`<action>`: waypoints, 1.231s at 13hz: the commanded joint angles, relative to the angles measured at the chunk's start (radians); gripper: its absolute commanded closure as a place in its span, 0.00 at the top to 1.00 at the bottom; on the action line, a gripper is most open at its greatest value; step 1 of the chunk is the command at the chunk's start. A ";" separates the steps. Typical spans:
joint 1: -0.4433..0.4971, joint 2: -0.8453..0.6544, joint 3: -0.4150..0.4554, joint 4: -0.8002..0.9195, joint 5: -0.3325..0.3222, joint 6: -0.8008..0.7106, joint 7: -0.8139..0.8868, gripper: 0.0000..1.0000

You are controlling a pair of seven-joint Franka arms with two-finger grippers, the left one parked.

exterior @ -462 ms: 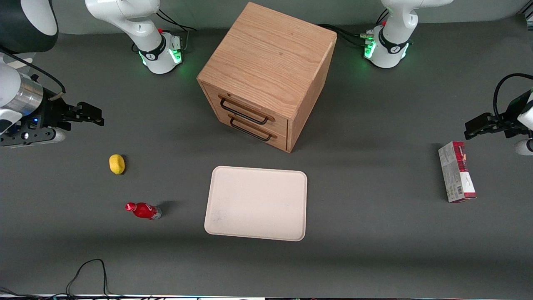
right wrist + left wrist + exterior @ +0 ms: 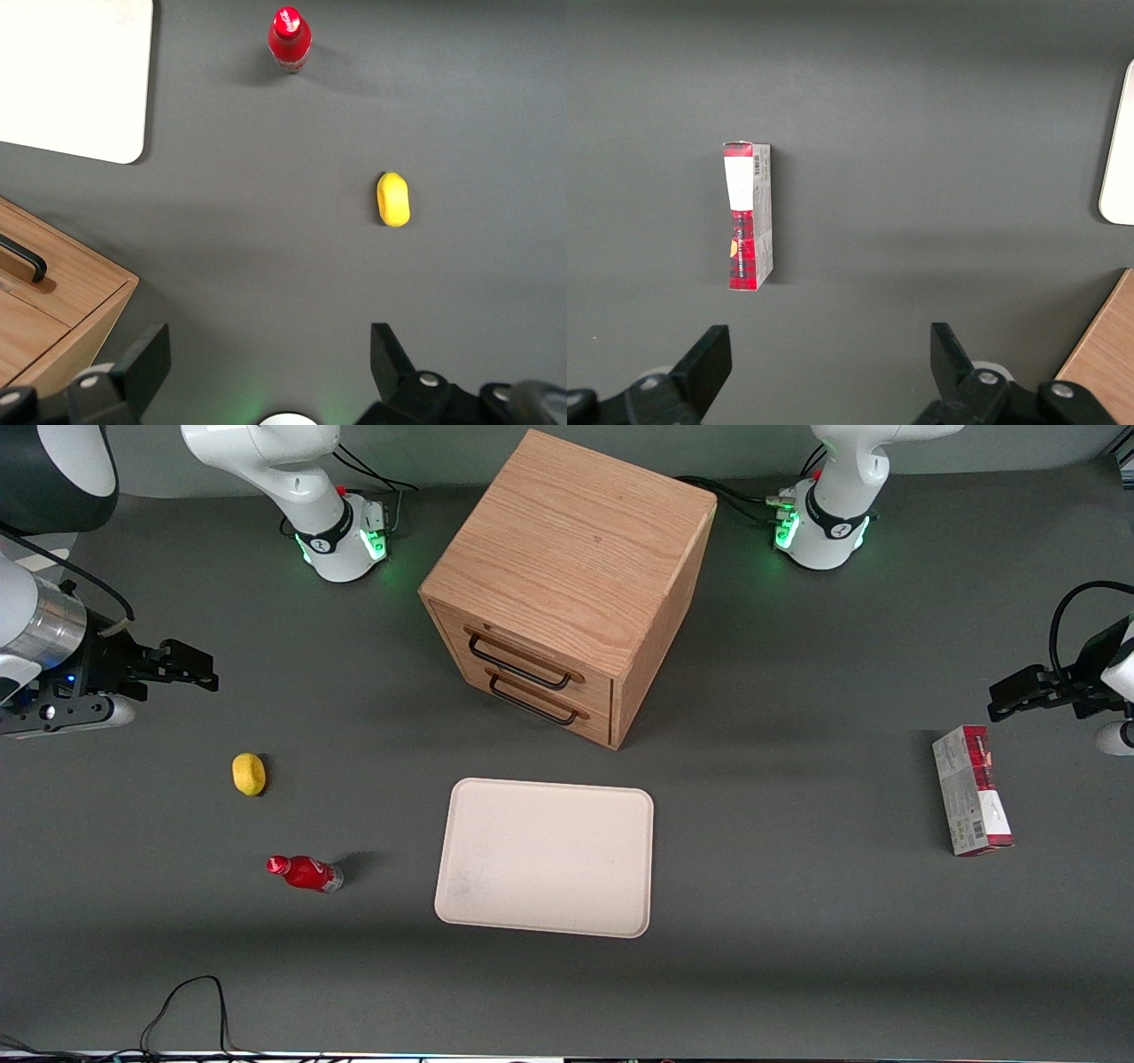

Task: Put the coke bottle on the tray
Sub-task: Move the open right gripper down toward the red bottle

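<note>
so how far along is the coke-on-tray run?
Nothing done yet: the coke bottle stands on the table beside the tray, clear of its rim, and the tray is bare. In hand: nothing. The gripper is open and hangs toward the working arm's end, well off the bottle. Left: approach, grasp, carry, set down.

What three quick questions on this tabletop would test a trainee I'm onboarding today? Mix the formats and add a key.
1. True or false: the small red coke bottle already rests on the flat cream-white tray.
2. Which object lies closest to the bottle? A) the yellow lemon-like lump B) the wooden two-drawer cabinet C) the red-and-grey carton
3. Fill in: the right arm's end effector holds ____.

Key
1. False: it stands upright on the dark table, apart from the tray.
2. A
3. Nothing: its fingers are open, above the table, farther from the front camera than the lump.
</note>
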 commanded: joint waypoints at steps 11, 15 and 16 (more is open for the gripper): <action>0.012 0.598 0.011 0.808 -0.002 -0.247 0.127 1.00; 0.008 0.595 0.013 0.811 -0.004 -0.238 0.138 1.00; 0.008 0.594 0.011 0.808 -0.002 -0.238 0.138 1.00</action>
